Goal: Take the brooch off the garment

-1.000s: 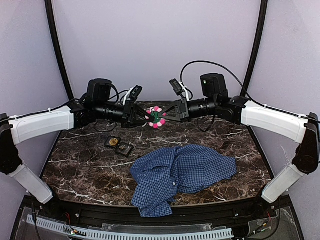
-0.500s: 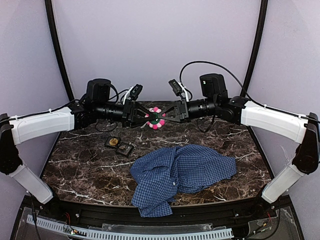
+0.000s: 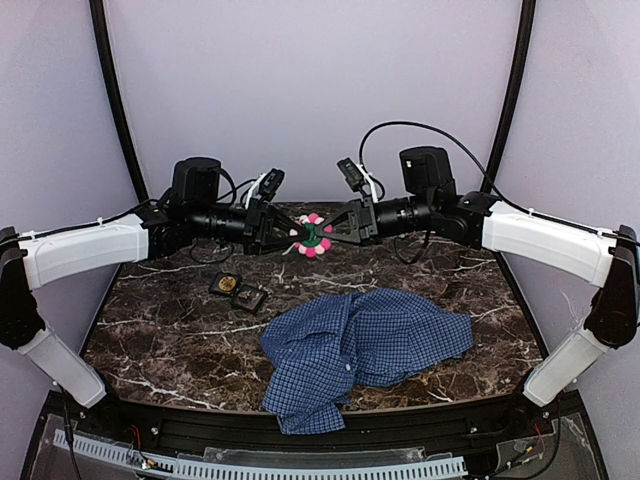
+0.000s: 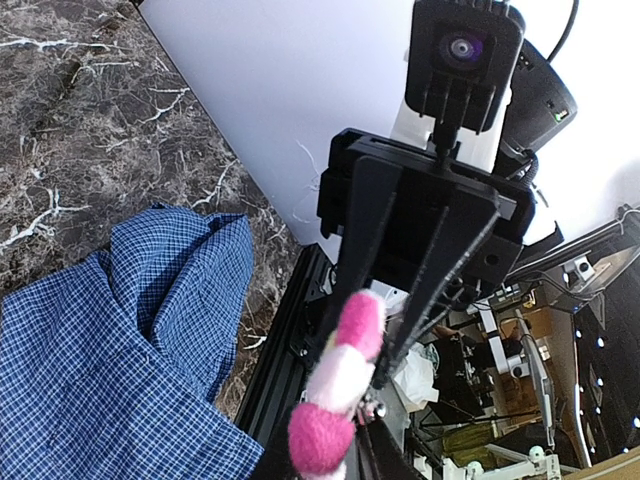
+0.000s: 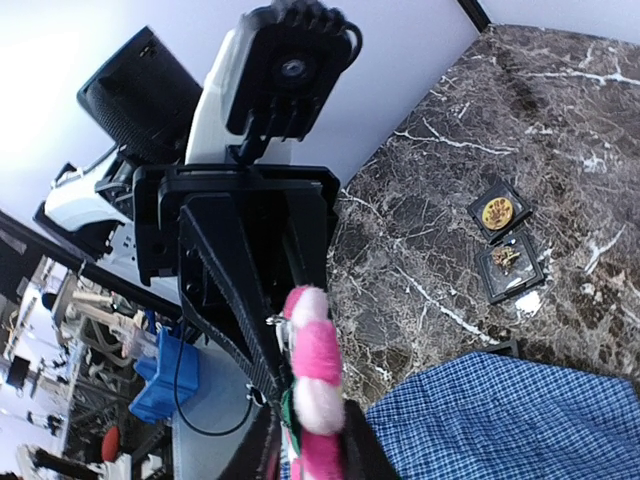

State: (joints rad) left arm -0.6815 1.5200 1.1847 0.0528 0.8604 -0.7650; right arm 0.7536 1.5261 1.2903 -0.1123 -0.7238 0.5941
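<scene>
The brooch [image 3: 313, 237], a pink and white felt flower with a green centre, hangs in the air above the back of the table. My left gripper [image 3: 292, 234] and my right gripper [image 3: 334, 232] meet at it from either side, and both are shut on it. The left wrist view shows the brooch [image 4: 340, 380] edge-on with its metal pin beside it. The right wrist view also shows the brooch [image 5: 315, 370] edge-on between dark fingers. The garment, a blue checked shirt [image 3: 365, 345], lies crumpled on the table at the front, apart from the brooch.
A small open black box [image 3: 238, 290] with gold pieces lies on the dark marble table [image 3: 160, 330], left of the shirt. It also shows in the right wrist view [image 5: 505, 240]. A curved white backdrop closes the back.
The brooch has turned slightly and dropped a touch between the two grippers. Both arms have hardly moved. The shirt has not moved.
</scene>
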